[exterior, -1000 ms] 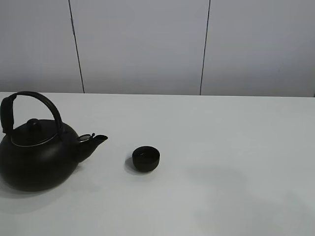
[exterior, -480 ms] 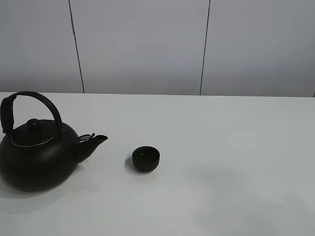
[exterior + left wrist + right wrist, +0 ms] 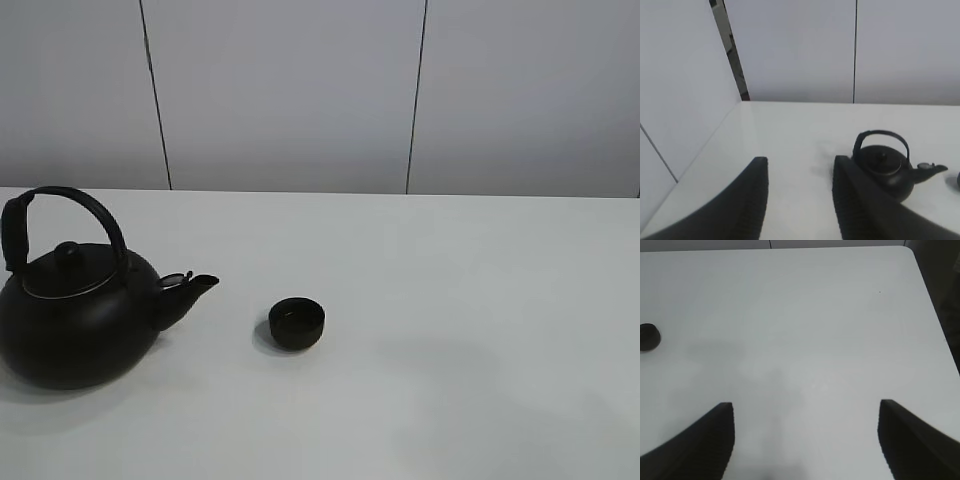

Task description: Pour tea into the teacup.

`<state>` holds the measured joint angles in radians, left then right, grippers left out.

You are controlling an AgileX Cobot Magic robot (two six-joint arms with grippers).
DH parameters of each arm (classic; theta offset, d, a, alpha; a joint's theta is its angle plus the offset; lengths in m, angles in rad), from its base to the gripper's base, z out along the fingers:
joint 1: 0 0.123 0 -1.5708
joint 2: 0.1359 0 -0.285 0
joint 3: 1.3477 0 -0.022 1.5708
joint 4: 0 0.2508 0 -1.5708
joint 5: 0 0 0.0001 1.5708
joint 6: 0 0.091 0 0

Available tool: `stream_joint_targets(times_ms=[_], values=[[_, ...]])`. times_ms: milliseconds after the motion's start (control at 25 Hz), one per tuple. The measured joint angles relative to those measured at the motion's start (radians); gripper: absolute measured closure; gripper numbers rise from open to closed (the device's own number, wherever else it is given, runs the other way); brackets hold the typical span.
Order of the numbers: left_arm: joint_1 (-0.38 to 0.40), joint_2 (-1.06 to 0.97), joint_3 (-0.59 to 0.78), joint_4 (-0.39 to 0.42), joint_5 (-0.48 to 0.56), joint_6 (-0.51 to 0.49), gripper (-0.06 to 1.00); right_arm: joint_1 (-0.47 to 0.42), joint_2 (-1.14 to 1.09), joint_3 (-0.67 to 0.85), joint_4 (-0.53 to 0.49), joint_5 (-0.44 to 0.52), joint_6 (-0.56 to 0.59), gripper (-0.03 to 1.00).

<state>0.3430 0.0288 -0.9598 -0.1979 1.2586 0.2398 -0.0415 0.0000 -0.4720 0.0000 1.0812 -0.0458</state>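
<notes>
Fingers of the left gripper (image 3: pixel 800 200) filled the near edge of the left wrist view, dark and ribbed, spread apart with bare table (image 3: pixel 790 145) between them and nothing grasped. Well beyond them stood the kettle (image 3: pixel 885 167), upright, handle arched over its lid, spout pointing away from the gripper. In the right wrist view the right gripper (image 3: pixel 805 440) likewise hung released, its two dark fingers wide apart over empty white surface, the teacup (image 3: pixel 648 336) far off to one side. From the high camera, the kettle (image 3: pixel 80 310) sat at the left of the table (image 3: pixel 450 300), its spout aimed toward the teacup (image 3: pixel 296 323), which stood near it but apart. No tea stream showed. Grey wall panels (image 3: pixel 290 90) rose behind.
</notes>
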Motion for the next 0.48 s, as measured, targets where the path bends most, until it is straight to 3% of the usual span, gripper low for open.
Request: stream_joint_targets(times_ms=[240, 480], values=[[0.0, -0.046, 0.256, 0.002, -0.013, 0.0, 0.64, 0.0, 0.0, 0.0, 0.0, 0.0, 0.0, 0.42], [-0.026, -0.046, 0.41, 0.004, -0.067, 0.0, 0.64, 0.0, 0.0, 0.0, 0.0, 0.0, 0.0, 0.42]])
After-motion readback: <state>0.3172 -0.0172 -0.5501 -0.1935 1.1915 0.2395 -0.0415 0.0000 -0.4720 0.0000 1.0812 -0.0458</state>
